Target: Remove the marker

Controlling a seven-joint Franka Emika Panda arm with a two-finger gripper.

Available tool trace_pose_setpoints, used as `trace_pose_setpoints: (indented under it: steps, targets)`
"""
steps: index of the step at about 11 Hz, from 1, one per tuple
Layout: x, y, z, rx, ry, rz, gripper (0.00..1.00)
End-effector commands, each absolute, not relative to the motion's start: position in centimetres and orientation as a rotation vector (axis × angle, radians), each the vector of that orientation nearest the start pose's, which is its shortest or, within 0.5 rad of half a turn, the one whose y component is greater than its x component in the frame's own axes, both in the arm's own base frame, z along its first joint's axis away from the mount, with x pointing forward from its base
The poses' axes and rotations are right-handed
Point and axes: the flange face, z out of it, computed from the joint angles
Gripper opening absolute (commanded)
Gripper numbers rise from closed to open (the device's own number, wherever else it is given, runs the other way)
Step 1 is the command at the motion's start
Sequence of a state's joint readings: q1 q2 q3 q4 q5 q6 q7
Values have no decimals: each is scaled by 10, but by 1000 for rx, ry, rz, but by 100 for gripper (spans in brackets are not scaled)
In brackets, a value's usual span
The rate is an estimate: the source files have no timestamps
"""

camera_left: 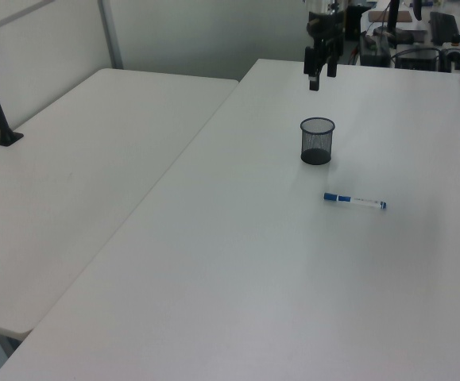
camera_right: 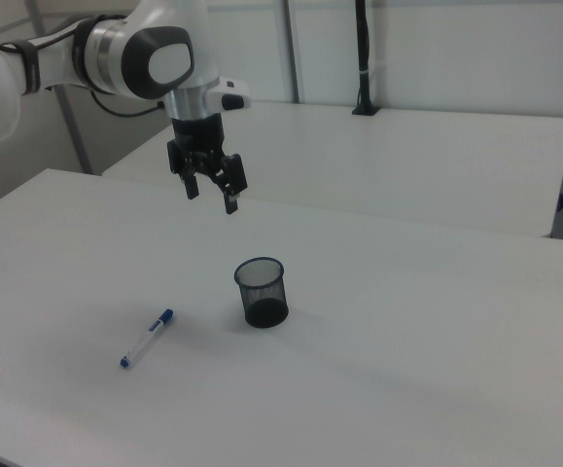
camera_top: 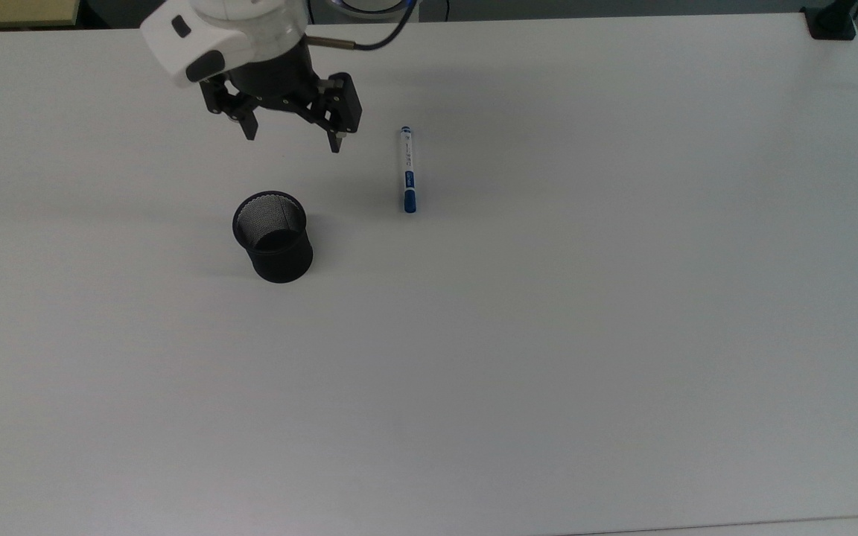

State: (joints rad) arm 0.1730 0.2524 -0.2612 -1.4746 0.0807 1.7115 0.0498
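Reading the top view from its left: the gripper (camera_top: 293, 144) is hanging above the white table (camera_top: 548, 335) near the far edge, its two black fingers (camera_top: 337, 141) spread wide apart and holding nothing. Just below it in the top view, the black mesh cup (camera_top: 273, 236) is standing upright with its mouth open. Further toward the top view's right, the marker (camera_top: 407, 170) is lying flat on the table, its long axis running up and down the picture, with the blue cap at the lower end and the small blue tip at the upper end. The marker is lying outside the cup and apart from it, and it is also sitting clear of the gripper, off to the side of the right-hand finger with bare table between them. In the left view, the gripper (camera_left: 321, 76) is hovering high beyond the mesh cup (camera_left: 317, 141), while the marker (camera_left: 354, 201) is resting on the table nearer the camera and slightly toward the left view's right. In the right view, the marker (camera_right: 147, 339) is lying at the left view's opposite side, toward the right view's left of the cup (camera_right: 261, 292), with the gripper (camera_right: 210, 193) raised well above both, fingers parted.
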Motion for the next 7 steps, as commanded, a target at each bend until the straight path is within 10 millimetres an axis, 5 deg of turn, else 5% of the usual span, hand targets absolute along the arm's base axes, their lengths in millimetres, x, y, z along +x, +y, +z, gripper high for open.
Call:
trace_pose_setpoints:
  steps: [1, 7]
  targets:
    - [628, -31, 543, -3129, 125, 16, 100]
    - [623, -37, 554, -3207, 104, -3, 100]
